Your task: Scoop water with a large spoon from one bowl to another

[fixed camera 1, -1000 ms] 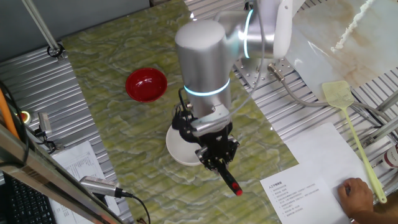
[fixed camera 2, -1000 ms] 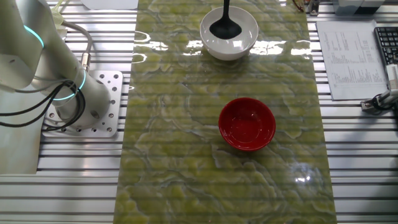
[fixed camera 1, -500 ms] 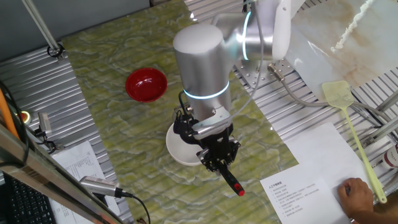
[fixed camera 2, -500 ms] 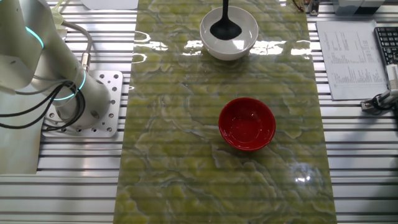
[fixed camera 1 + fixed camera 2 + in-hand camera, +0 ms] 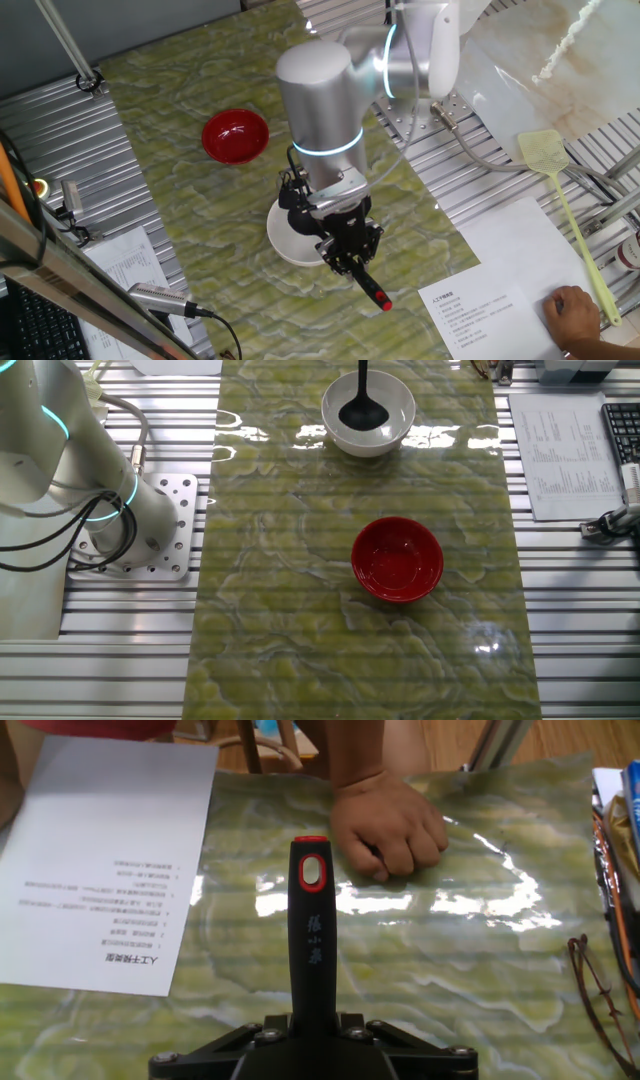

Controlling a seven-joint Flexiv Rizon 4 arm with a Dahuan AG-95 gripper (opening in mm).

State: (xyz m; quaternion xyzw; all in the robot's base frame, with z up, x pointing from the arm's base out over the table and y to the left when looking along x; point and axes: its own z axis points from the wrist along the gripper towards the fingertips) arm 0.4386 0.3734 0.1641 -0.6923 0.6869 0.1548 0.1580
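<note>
- Little has moved over the last second: in one fixed view the arm's silver elbow has drifted a touch to the left, while the tool (image 5: 350, 255) keeps its clamp on the handle of the large spoon (image 5: 368, 285) above the white bowl (image 5: 285, 240). The red bowl (image 5: 236, 135) sits well apart, nearer the far edge. A yellow-green fly swatter (image 5: 565, 205) lies off the mat on the metal rails, and a printed sheet (image 5: 480, 315) lies near the spoon's red tip; its lines are too small to read.
- From the other fixed view, the spoon's round black head (image 5: 358, 413) hangs inside the white bowl (image 5: 368, 410) at the far edge of the worktop, the handle rising out of frame. The head has shifted only slightly. Whether it sits in the water cannot be told, since no liquid shows clearly. The red bowl (image 5: 398, 558) stands near the middle of the mat.
- Through the hand view, the tool's jaws are closed narrow on the handle (image 5: 310, 935), low on its length, with the red-rimmed hang hole at the far end. White characters run down the handle, too blurred to read. A person's fist (image 5: 385, 825) rests on the mat beyond.
- Judgement: the ladle looks stiff and light, but a long thin handle held far from the head will tip easily once loaded, so it needs level, slow carrying.
</note>
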